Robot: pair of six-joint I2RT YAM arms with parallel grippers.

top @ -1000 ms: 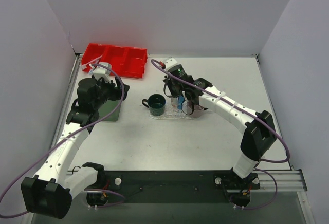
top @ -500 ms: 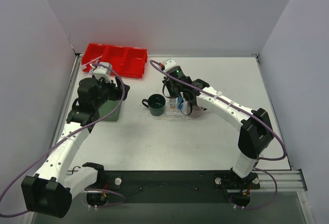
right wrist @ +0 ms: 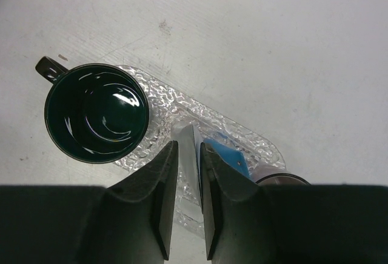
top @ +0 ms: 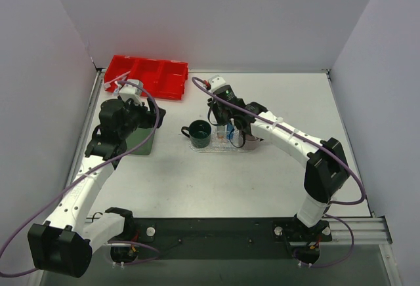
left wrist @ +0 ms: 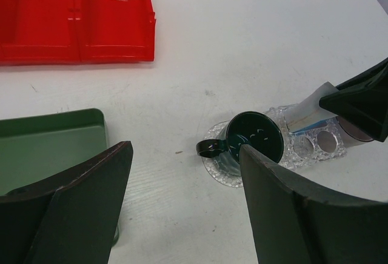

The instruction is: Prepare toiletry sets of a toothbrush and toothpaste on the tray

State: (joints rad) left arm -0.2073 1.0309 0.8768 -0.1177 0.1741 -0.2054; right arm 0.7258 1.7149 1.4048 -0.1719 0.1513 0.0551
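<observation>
The right gripper (right wrist: 188, 149) hangs over the middle of the tray (right wrist: 163, 103), fingers a narrow slit apart with the white-grey toothpaste (right wrist: 185, 138) between them, pinched or let go I cannot tell; the blue toothpaste (right wrist: 225, 158) lies on the tray just beside it; a green mug (right wrist: 97, 112) stands on the tray's left end; the left gripper (left wrist: 185, 150) gapes wide and empty, well left of the tray.

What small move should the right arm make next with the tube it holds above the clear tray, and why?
Probably open the right gripper to release the white-grey toothpaste. Its fingers pinch the tube over the clear tray, right beside the blue toothpaste on it, so the tube seems to be where it belongs.
</observation>
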